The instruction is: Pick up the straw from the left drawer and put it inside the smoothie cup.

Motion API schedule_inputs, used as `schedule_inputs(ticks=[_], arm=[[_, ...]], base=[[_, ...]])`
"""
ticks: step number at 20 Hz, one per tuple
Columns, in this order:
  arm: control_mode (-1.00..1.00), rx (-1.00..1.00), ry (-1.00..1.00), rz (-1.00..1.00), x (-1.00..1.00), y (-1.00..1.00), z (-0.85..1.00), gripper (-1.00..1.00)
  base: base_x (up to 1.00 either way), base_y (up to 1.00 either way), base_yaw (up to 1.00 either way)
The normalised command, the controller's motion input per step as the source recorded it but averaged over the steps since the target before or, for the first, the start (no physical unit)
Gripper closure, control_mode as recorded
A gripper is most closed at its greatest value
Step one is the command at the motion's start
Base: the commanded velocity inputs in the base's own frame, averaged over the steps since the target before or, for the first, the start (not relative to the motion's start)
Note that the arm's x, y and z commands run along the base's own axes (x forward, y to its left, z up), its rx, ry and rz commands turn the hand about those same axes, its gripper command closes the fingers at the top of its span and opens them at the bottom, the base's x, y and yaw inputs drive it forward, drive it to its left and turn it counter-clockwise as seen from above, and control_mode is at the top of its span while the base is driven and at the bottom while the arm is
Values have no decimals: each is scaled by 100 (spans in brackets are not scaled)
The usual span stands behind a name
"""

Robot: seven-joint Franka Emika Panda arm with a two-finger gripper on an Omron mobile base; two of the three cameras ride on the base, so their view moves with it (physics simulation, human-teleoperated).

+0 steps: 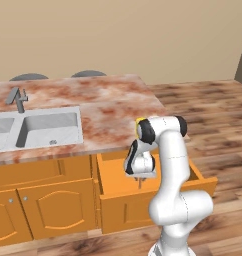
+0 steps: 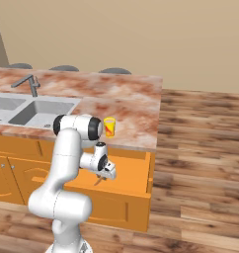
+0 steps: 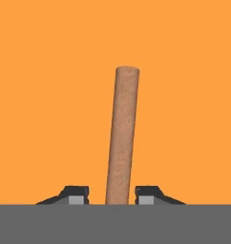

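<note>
Pincer (image 3: pixel 111 194) over open left drawer (image 1: pixel 124 200), fingertips open with straw (image 3: pixel 122 138) between them, smoothie cup (image 2: pixel 109 127) on worktop (image 2: pixel 126 106) edge above.

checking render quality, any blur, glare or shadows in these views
Left base view: sharp, soft even light, no glare on the counter. Right base view: equally crisp; the cup casts hardly any shadow. Hand view: straw sharp between the gripper tips, flat orange behind, no shading.

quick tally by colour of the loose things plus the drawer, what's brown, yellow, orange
brown: 1, the straw, between the gripper fingers
yellow: 1, the smoothie cup on the counter
orange: 1, the left drawer, pulled open
total: 3
</note>
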Motion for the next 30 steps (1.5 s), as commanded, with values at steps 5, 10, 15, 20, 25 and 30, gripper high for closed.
schedule_inputs(ticks=[5, 10, 15, 20, 25, 30], arm=[[-100, 0, 0, 0, -9, 0, -8, 100], [-100, 0, -4, 0, -20, 0, 3, 100], [-100, 0, -8, 0, -8, 0, 59, 100], [-100, 0, -10, 0, -20, -4, 88, 100], [-100, 0, -11, 0, -16, -4, 100, 100], [-100, 0, -23, 3, -13, 0, 100, 100]], base=[[0, 0, 0], [0, 0, 0], [0, 0, 0], [0, 0, 0], [0, 0, 0], [0, 0, 0]])
